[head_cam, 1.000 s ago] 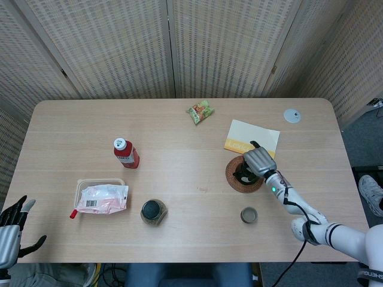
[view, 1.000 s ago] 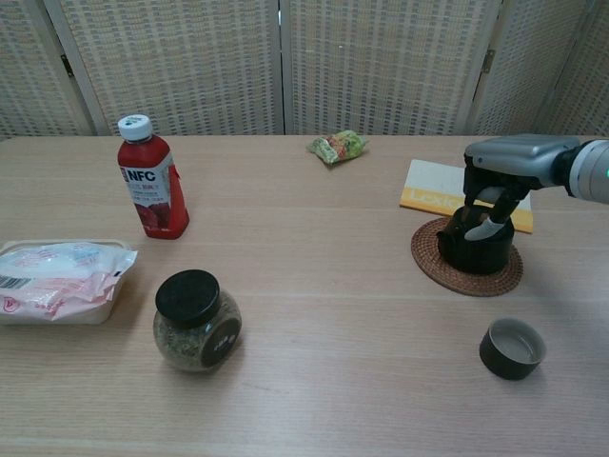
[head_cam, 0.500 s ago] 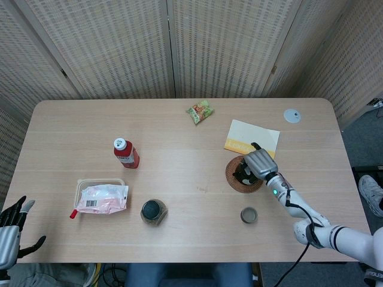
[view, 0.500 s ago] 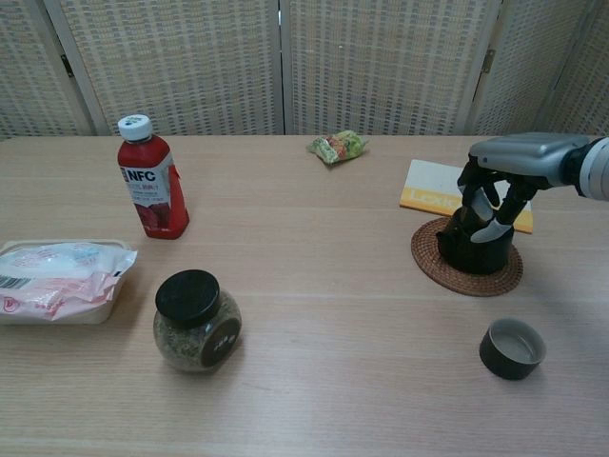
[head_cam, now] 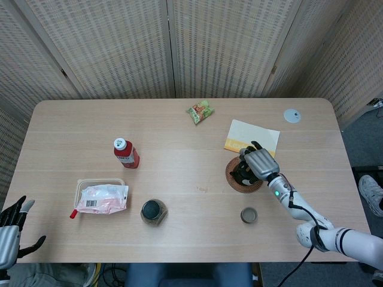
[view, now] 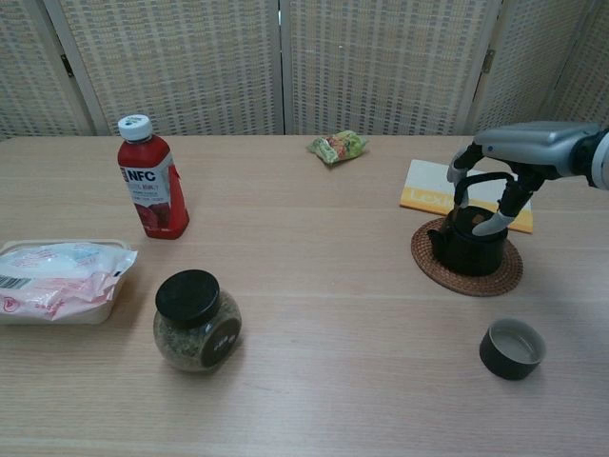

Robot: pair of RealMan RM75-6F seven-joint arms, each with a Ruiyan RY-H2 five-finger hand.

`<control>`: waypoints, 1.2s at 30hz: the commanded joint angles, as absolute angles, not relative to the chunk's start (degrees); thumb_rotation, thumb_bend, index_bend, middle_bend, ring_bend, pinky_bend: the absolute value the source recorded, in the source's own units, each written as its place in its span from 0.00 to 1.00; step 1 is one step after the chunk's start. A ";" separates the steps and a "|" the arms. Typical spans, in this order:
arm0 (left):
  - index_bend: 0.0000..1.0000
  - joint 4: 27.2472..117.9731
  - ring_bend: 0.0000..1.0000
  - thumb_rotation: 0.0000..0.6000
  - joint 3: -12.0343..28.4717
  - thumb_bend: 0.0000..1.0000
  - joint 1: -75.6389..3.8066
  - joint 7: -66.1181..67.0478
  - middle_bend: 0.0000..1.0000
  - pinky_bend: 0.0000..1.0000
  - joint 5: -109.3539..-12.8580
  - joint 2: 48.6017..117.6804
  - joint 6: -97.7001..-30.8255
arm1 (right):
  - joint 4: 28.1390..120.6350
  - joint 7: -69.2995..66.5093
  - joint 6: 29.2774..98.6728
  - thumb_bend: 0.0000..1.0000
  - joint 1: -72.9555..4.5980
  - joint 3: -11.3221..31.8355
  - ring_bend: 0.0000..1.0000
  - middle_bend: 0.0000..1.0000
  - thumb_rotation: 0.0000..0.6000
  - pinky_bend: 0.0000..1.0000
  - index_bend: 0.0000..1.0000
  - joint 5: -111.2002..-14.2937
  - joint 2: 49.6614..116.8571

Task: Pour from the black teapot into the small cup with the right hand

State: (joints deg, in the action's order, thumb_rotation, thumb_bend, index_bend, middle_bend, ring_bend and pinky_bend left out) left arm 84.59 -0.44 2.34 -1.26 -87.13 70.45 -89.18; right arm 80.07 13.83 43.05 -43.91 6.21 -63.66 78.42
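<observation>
The right hand [view: 509, 171] opens at the teapot [view: 468, 241] handle, letting go, while the teapot stays on the mat.

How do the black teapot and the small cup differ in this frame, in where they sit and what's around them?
The teapot stands on a round woven mat; the cup sits on the bare table, nearer the robot. The teapot is taller, with a handle arching over it; the cup is low and open-topped. The right hand is at the teapot's handle; nothing touches the cup. Both are dark and upright.
</observation>
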 commanded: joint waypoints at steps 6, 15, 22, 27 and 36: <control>0.09 84.71 0.07 1.00 -0.43 0.20 2.33 -1.23 0.00 0.07 -87.19 70.30 -89.21 | 81.96 16.11 45.23 0.01 -43.35 5.87 0.05 0.11 0.83 0.00 0.06 -63.32 76.92; 0.09 84.87 0.07 1.00 -0.04 0.20 1.92 -1.07 0.00 0.07 -87.44 70.06 -89.30 | 88.22 20.22 56.03 0.08 -39.04 5.42 0.04 0.10 0.98 0.00 0.05 -66.25 73.04; 0.09 85.06 0.07 1.00 0.36 0.20 1.16 -0.64 0.00 0.07 -88.05 70.03 -89.23 | 95.46 23.54 67.03 0.12 -32.66 3.61 0.04 0.15 1.00 0.00 0.05 -69.69 68.53; 0.09 85.58 0.07 1.00 0.78 0.20 0.39 -0.18 0.00 0.07 -88.52 70.22 -89.10 | 100.53 24.12 75.00 0.12 -27.18 1.72 0.04 0.15 1.00 0.00 0.05 -73.72 65.32; 0.09 87.75 0.07 1.00 1.34 0.20 -1.70 1.33 0.00 0.07 -90.36 70.01 -88.41 | 103.10 23.49 86.15 0.13 -17.54 -1.93 0.04 0.15 1.00 0.00 0.05 -79.73 63.55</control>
State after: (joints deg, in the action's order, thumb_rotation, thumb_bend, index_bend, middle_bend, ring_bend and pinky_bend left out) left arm 87.49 1.28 -1.46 1.09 -90.10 70.06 -88.51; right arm 102.59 24.06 84.44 -19.23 -0.99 -78.37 63.97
